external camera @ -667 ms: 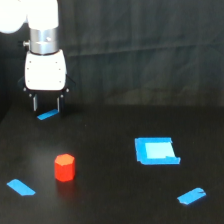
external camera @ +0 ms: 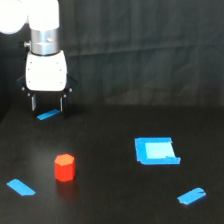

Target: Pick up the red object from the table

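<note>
End effector [external camera: 47, 104] open, empty, well behind the red object [external camera: 64, 167]. Object upright on bench [external camera: 110, 200].

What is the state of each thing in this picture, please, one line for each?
gripper: open, empty, above the table's far part, over a blue tape strip.
red hexagonal block: upright on the table, not held, nearer the camera than the gripper.
blue square patch: flat on the table, toward the exterior view's right.
</note>
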Robot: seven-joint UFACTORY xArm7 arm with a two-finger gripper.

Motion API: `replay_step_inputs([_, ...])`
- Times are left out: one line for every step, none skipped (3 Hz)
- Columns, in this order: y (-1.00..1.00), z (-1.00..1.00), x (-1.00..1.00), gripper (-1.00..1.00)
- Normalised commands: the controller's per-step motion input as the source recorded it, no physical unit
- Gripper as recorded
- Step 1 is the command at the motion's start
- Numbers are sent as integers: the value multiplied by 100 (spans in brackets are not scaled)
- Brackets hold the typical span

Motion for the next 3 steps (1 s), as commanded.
replay_step_inputs([-45, -24, 60, 96])
replay_step_inputs([-60, -14, 65, 91])
replay_step_inputs([-79, -5, 54, 100])
